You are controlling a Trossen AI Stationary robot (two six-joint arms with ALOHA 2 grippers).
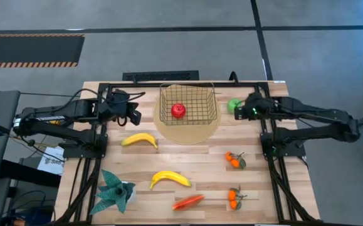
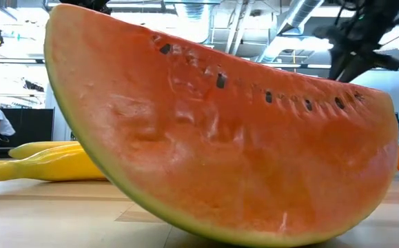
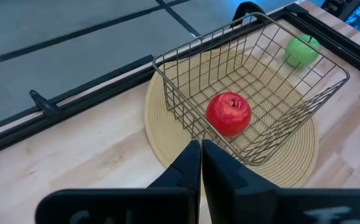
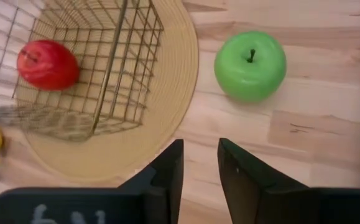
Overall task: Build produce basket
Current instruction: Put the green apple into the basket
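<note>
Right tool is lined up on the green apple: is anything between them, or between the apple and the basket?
Nothing visible. The right tool has bare tabletop up to the green apple. Between the apple and the basket lies only the flat mat; the basket's wall must be cleared from above.

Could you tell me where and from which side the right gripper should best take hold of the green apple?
Grip the green apple across its round middle, coming down from above. It stands stem-up on bare wood beside the mat, outside the basket, so its flanks look clear. The right gripper is slightly open nearby.
</note>
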